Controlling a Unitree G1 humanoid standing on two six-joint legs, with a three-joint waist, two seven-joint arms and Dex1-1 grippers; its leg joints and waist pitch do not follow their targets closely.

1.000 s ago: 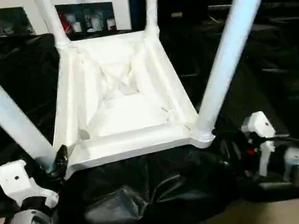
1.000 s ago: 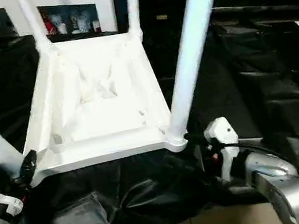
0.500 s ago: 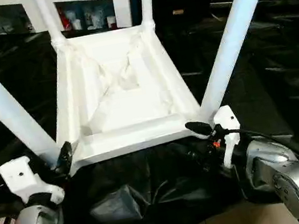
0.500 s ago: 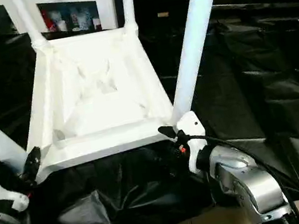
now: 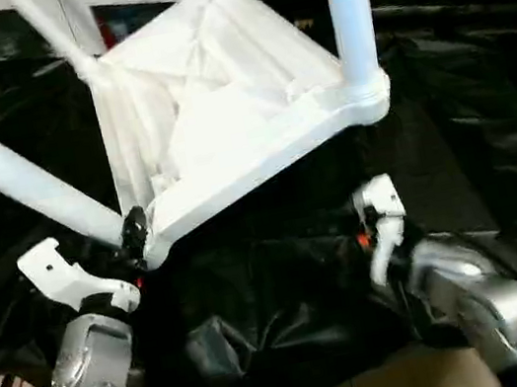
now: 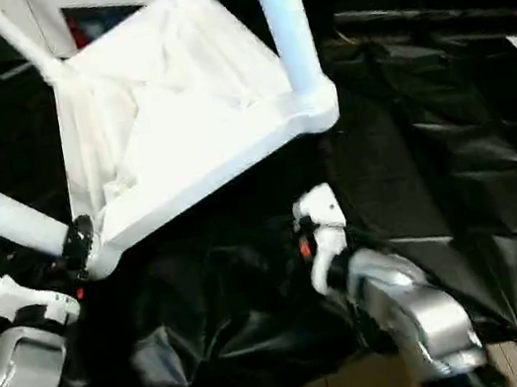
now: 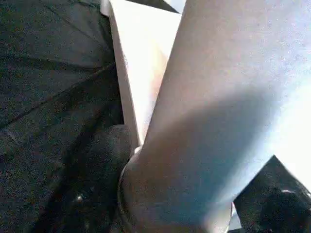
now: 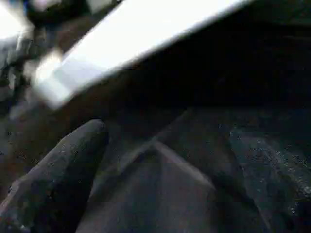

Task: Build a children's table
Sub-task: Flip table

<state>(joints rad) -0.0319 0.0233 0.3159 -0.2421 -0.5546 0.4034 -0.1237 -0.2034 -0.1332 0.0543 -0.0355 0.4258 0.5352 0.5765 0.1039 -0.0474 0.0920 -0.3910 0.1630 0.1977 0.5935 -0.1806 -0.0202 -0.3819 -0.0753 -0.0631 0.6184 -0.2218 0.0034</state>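
Left eye view: children's table (image 5: pixel 224 109) tilts in front, left gripper (image 5: pixel 133 238) clamped on its seven-o'clock leg (image 5: pixel 21 180), right gripper (image 5: pixel 371 234) spread wide beneath at five o'clock, so it could slip and topple.

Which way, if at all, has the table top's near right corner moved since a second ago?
Yes. The table top has tilted: its near right corner has risen off the black sheet, its near left corner staying low.

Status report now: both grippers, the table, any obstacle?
Left gripper gripping near-left leg. Right gripper open, below table. Table tilted, legs up.
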